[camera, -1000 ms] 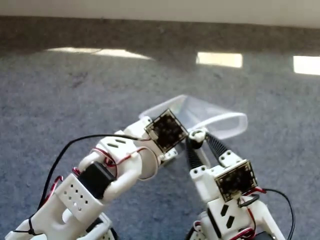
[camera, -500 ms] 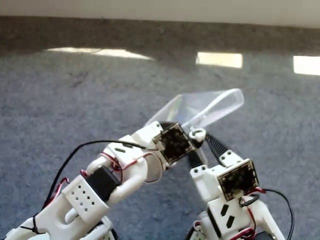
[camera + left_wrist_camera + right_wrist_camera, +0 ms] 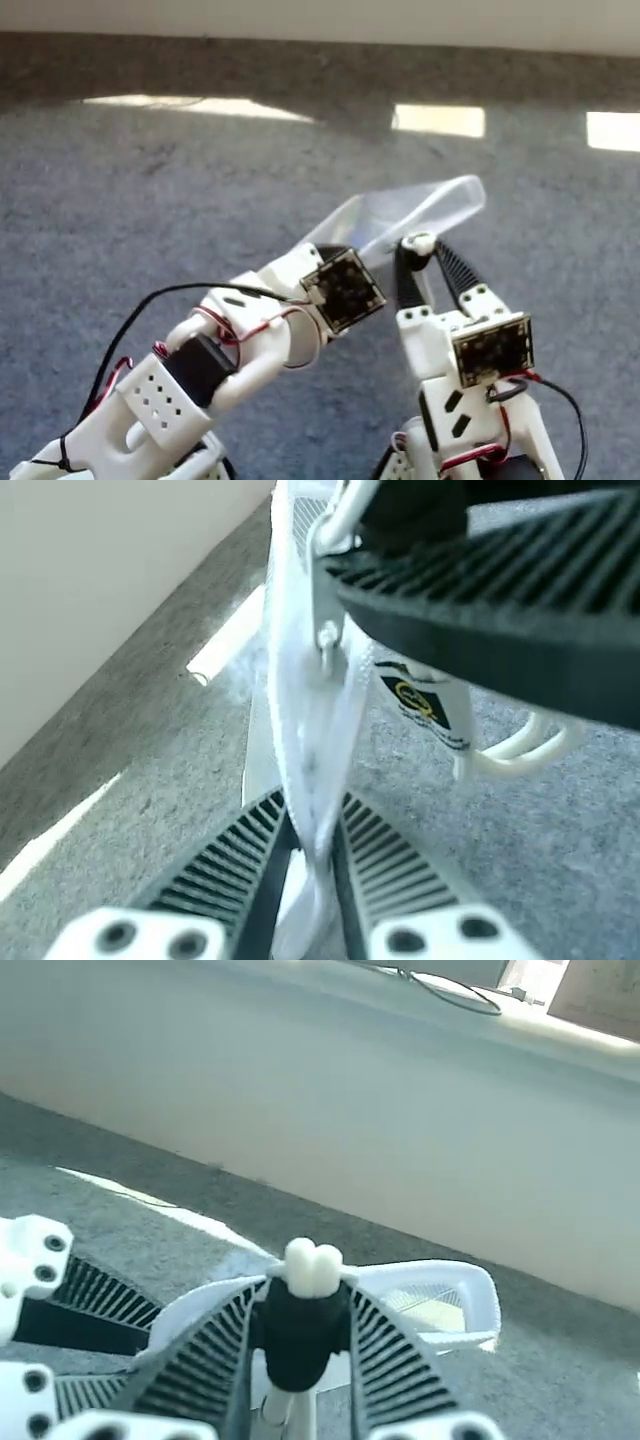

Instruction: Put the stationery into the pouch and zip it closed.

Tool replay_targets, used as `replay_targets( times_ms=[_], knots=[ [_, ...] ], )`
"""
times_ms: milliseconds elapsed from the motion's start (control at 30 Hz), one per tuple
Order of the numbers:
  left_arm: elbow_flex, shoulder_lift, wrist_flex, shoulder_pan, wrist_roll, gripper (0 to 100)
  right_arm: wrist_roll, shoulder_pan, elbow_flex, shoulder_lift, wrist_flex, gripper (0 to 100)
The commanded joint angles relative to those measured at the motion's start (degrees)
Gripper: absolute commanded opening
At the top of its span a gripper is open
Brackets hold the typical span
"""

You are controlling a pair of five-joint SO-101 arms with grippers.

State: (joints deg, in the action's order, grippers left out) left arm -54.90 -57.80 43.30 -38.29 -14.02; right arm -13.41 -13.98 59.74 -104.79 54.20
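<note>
Step in hand: zipping, by my read. Both hands are on the pouch (image 3: 415,208) and nothing is lying loose beside it.
Pouch: up off the carpet (image 3: 150,200), slung between the two hands with its far end tilted upward.
Left hand (image 3: 315,815): clamped shut on the pouch's white edge tape at its near end, with the fabric squeezed flat between the ribbed pads.
Right hand (image 3: 300,1305): pinched tight on the black zip pull (image 3: 300,1335) at the pouch's top edge, just beside the left hand. A white knob (image 3: 312,1265) pokes out above the fingertips.
Contents: a printed label (image 3: 420,702) shows at the pouch wall. I cannot tell whether it belongs to the pouch or to something inside.
Zip progress: beyond the pull, the pouch rim (image 3: 470,1300) gapes in an open loop, so I judge a good stretch is not yet closed.
Next move calls for: the right hand drawing the pull along the teeth toward the pouch's far end, away from the left hand. The left hand anchors the near end so the tape stays taut and straight. Slack there would likely let the slider snag.
</note>
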Motion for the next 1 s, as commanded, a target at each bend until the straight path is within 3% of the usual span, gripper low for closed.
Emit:
replay_targets(
  times_ms=[0, 300, 967],
  knots=[
    [0.8, -0.7, 3.8, 2.0, -0.3, 0, 0.5, 3.6, 1.2, -0.5, -6.6, 0.5],
    [-1.1, -8.9, 9.0, 4.1, -2.2, 0, 0.5, 4.7, 2.9, -0.5, -8.9, 0.5],
    [-7.3, -41.8, 32.0, 12.4, -4.7, 0, 0.5, 4.7, 3.0, -0.5, -8.9, 0.5]
  ],
)
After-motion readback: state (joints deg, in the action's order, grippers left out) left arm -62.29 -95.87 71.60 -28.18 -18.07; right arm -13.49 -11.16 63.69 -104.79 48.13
